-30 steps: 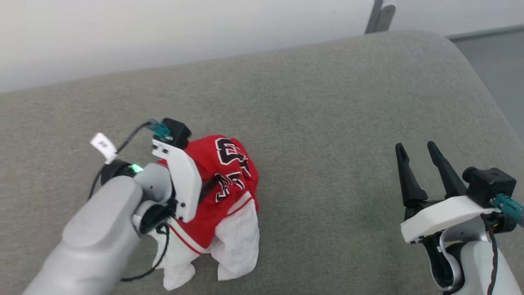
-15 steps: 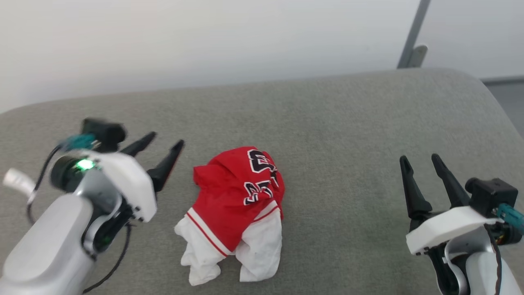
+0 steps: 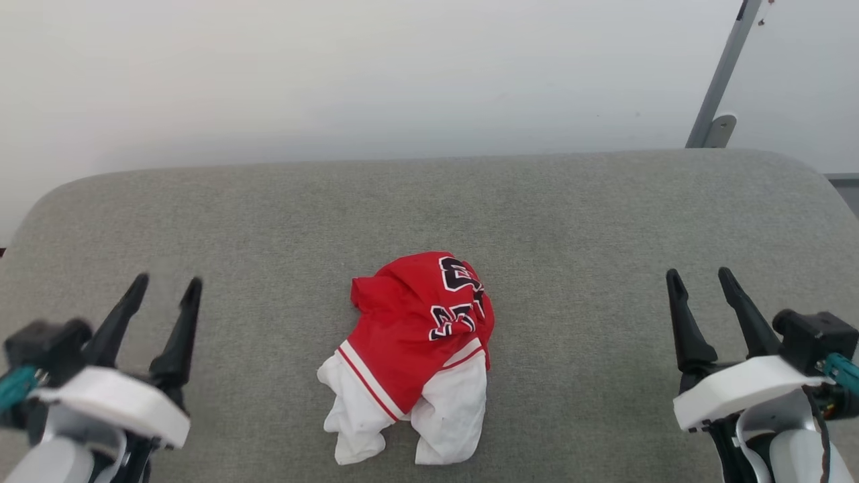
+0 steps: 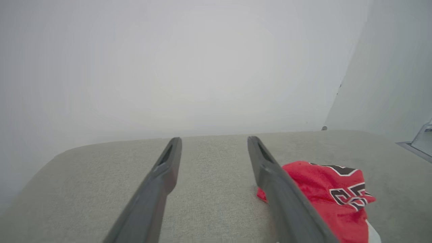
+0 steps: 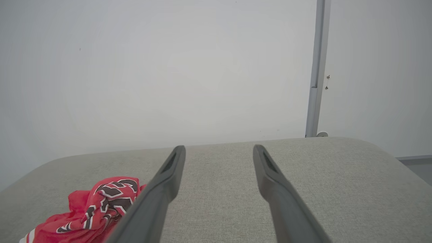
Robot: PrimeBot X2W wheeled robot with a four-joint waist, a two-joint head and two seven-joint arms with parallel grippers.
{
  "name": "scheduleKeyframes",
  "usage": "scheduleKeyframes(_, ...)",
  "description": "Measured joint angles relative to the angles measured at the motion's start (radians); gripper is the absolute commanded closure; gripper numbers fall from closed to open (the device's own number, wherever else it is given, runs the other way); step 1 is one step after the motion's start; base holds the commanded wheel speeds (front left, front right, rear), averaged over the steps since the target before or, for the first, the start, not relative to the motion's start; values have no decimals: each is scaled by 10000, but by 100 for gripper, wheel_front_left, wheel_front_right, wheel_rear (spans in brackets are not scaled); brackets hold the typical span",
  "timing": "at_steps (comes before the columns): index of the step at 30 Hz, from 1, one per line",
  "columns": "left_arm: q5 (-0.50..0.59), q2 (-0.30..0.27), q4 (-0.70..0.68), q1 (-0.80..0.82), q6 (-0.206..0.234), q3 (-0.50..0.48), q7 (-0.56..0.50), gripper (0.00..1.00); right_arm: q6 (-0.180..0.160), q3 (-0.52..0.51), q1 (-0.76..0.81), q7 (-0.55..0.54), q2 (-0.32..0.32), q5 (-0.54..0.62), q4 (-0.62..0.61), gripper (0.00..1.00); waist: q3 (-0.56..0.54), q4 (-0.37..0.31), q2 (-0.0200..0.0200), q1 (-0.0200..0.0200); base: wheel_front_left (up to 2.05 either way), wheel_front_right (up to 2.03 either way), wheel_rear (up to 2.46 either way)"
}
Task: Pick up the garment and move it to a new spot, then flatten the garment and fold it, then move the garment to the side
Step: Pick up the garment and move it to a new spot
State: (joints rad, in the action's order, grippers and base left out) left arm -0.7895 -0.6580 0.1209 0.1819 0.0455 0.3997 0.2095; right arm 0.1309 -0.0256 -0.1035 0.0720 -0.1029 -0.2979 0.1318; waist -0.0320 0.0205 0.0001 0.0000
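The garment [image 3: 416,342], a red jersey with white sleeves, striped trim and black white-outlined numerals, lies crumpled in a heap at the middle of the grey cushioned surface [image 3: 577,221]. It also appears at the lower right of the left wrist view as the garment [image 4: 324,195], and at the lower left of the right wrist view as the garment [image 5: 87,209]. My left gripper [image 3: 166,285] stands open at the lower left, well clear of the cloth and holding nothing. My right gripper [image 3: 701,276] stands open at the lower right, also apart from it.
A pale wall [image 3: 335,74] runs behind the grey surface. A grey metal post [image 3: 721,87] rises at the back right corner. The surface has rounded corners, and bare grey fabric lies on both sides of the heap.
My left gripper moved away from the garment, drew back to the lower left and now stands open. The camera rose and turned, so the heap sits nearer the picture's middle. The right gripper has kept its pose.
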Motion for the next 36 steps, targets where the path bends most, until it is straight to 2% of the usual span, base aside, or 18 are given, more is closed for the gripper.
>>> scheduleKeyframes(7, 280, 46, -479, -1557, 535, -792, 474, 0, 0, -84, 137, 132, 29, 17, 27, 0, -77, 141, 0, 0, 0, 0, 0)
scheduleKeyframes(11, 441, 443, -736, -2356, 669, -1413, 504, 0, 0, -132, 250, 171, 50, 65, 31, 0, -105, 190, 0, 0, 0, 0, 0)
scheduleKeyframes(13, 654, 662, -825, -2629, 546, -1871, 506, 0, 0, -155, 323, 178, 65, 84, 31, 0, -103, 224, 0, 0, 0, 0, 0)
scheduleKeyframes(14, 780, 970, -823, -2928, 374, -2328, 508, 0, 0, -176, 328, 178, 90, 92, 17, 0, -90, 250, 0, 0, 0, 0, 0)
scheduleKeyframes(22, 1753, 1956, -880, -3496, -477, -3505, 510, 0, 0, -313, 481, 253, 130, 217, -40, 0, 11, 355, 0, 0, 0, 0, 0)
scheduleKeyframes(29, 2288, 2529, -838, -3539, -1035, -4054, 510, 0, 0, -374, 584, 347, 213, 257, -46, 0, 89, 393, 0, 0, 0, 0, 0)
scheduleKeyframes(36, 2543, 2826, -729, -3498, -1350, -4249, 510, 0, 0, -393, 715, 355, 309, 337, -77, 0, 131, 411, 0, 0, 0, 0, 0)
